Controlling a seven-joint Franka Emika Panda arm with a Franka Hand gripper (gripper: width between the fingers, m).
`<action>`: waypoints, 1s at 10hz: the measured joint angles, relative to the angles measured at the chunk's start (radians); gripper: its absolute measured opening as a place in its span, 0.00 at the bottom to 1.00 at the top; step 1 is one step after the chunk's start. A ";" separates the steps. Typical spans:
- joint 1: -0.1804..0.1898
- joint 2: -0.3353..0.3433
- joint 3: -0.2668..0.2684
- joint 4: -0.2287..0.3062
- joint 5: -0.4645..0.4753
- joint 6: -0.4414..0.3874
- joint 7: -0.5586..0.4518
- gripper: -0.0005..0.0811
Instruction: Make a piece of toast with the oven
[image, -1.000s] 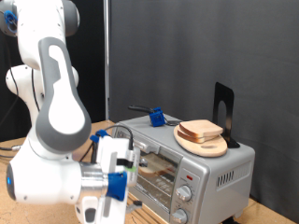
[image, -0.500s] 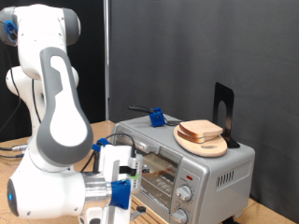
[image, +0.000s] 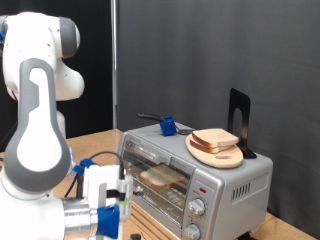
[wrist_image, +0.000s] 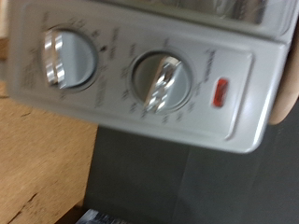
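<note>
The silver-grey oven (image: 200, 180) stands at the exterior view's right, its glass door shut. A tan, slice-like shape (image: 160, 178) shows behind the glass on the rack. Two stacked slices of toast (image: 213, 138) lie on a round light-wood plate (image: 222, 157) on top of the oven. My gripper (image: 118, 196) hangs low to the left of the oven's front, apart from it. The wrist view shows the oven's knob panel close up, with two round knobs (wrist_image: 65, 58) (wrist_image: 161, 79) and a red lamp (wrist_image: 222, 93). No fingers show there.
A blue clip-like object (image: 168, 126) and a black upright stand (image: 238, 120) sit on the oven top. The wooden table (image: 98, 145) runs behind the arm. A black curtain closes the back. My arm's bulky white links fill the exterior view's left.
My arm and gripper have moved towards the exterior view's left and lower, away from the oven front. The glass door and the shape behind it now show more fully.
</note>
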 joint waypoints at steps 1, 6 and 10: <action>0.000 0.034 0.000 0.044 0.002 0.010 0.009 0.84; 0.009 0.205 0.007 0.263 -0.020 -0.024 0.044 0.84; 0.010 0.217 0.008 0.271 -0.023 -0.036 0.053 0.84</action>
